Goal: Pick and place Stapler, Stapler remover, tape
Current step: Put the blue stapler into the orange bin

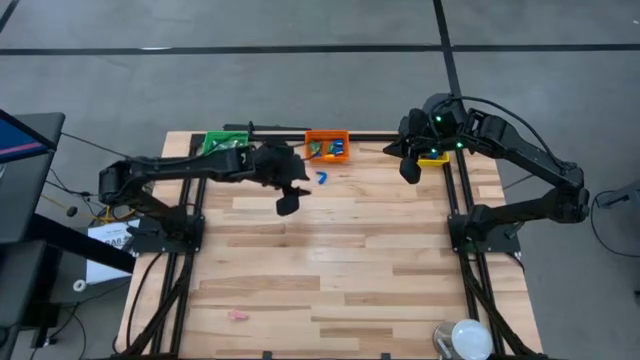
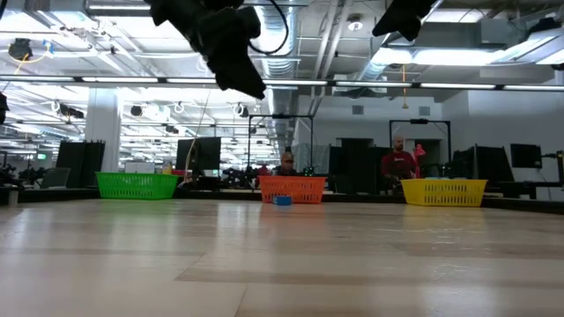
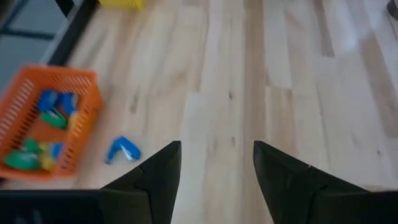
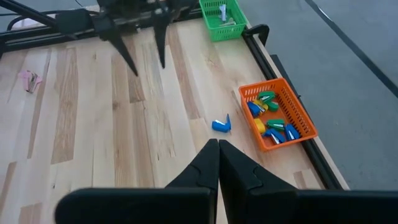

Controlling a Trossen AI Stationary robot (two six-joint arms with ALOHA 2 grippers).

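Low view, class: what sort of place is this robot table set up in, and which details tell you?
Probably a large industrial lab or workshop: exposed ceiling ducts and pipes, rows of monitors and workstations behind the table, and people standing among the equipment.

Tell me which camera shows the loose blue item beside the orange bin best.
Right wrist view: the loose blue item lies unobstructed beside the orange bin. Left wrist view shows it blurrier; high view, a speck; low view, edge-on.

Left gripper (image 3: 214,177): raised, fingers parted, nothing held. Right gripper (image 4: 218,163): raised, fingers pressed together, nothing held.
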